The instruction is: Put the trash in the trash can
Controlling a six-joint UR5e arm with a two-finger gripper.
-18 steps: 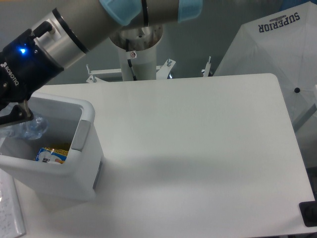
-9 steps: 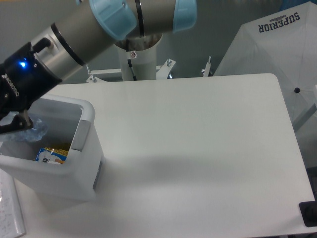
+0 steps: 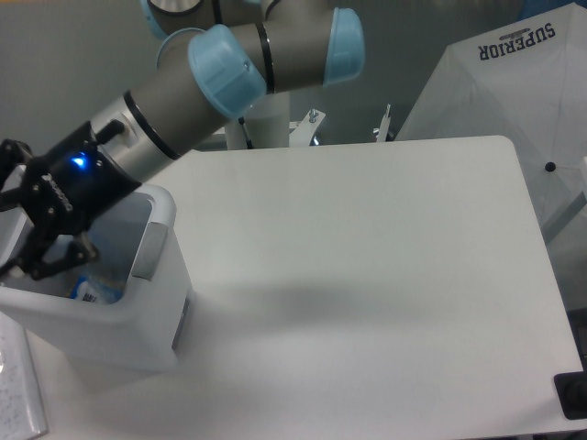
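Bin [image 3: 138, 312] stands at the surface's [image 3: 367, 275] left edge near the front, white and boxy with rounded corners, its top open and a grey panel on the side facing the middle. The arm [image 3: 202, 101] reaches down from the back edge and slants left, ending with the claw [image 3: 41, 261] just above or within the bin's open mouth. Its dark fingers [image 3: 69, 259] are partly hidden by the wrist and the bin rim, but they are spread, with nothing held between them. A blue light glows on the wrist. Inside the bin, just below the fingers, a small blue-and-white scrap [image 3: 87, 291] shows against the inner wall; the bottle itself cannot be made out. A folded white umbrella [image 3: 514, 82] with dark lettering stands beyond the surface's right back corner.
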